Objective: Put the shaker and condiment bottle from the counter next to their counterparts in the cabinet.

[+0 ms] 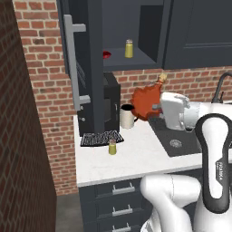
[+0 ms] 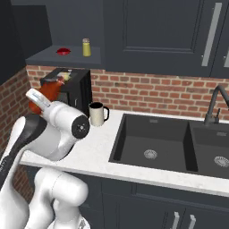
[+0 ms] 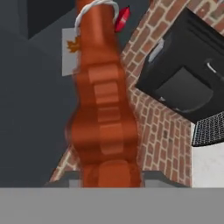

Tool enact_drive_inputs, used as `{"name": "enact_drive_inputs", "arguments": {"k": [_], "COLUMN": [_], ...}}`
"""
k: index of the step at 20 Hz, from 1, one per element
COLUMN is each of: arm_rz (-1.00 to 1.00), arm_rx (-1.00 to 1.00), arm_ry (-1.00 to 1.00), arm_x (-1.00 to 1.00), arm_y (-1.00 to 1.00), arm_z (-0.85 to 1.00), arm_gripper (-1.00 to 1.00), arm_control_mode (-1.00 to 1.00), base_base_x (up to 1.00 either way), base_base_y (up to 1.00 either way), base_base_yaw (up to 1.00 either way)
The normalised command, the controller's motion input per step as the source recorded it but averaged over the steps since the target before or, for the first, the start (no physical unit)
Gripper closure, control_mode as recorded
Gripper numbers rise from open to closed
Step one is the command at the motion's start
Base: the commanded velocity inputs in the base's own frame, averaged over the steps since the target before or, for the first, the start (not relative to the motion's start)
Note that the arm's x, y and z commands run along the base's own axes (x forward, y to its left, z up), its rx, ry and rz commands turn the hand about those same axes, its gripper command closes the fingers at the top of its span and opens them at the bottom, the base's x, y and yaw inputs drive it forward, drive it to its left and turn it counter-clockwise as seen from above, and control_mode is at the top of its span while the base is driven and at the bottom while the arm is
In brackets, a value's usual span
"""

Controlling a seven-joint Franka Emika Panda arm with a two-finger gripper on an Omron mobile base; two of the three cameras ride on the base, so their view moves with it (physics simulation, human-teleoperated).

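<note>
Condiment bottle gripped in hand, tilted, cap toward cabinet.

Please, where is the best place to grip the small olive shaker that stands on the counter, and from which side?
Grip the shaker around its round body, below the cap, probably coming from above: it stands upright and free on the counter, though the black mat lies close behind.

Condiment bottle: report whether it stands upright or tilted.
Tilted. The condiment bottle hangs in the gripper above the counter, its cap leaning toward the brick wall.
</note>
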Motion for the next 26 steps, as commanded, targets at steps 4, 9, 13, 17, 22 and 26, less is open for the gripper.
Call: {"name": "enact_drive_inputs", "arguments": {"k": [4,9,13,17,22,26], "arm_rz": [0.0,0.0,0.0,0.02,-0.34,-0.3], "arm_rx": [-0.29,-0.26,-0.17,-0.19,-0.09,-0.08], "arm_ry": [-0.09,-0.26,-0.19,-0.09,-0.01,-0.16], "arm_x": [-0.04,-0.14,-0.17,0.03,0.54,0.44], "arm_y": [0.41,0.02,-0.02,0.2,-0.09,-0.24], "arm_z": [1.0,0.79,0.48,0.0,0.0,0.0], "arm_gripper": [1.0,1.0,1.0,1.0,1.0,1.0], "arm_control_mode": [-1.0,-1.0,-1.0,-1.0,-1.0,-1.0], "base_base_x": [0.0,0.0,0.0,0.0,0.0,0.0], "base_base_y": [0.0,0.0,0.0,0.0,0.0,0.0], "base_base_yaw": [0.0,0.0,0.0,0.0,0.0,0.0]}}
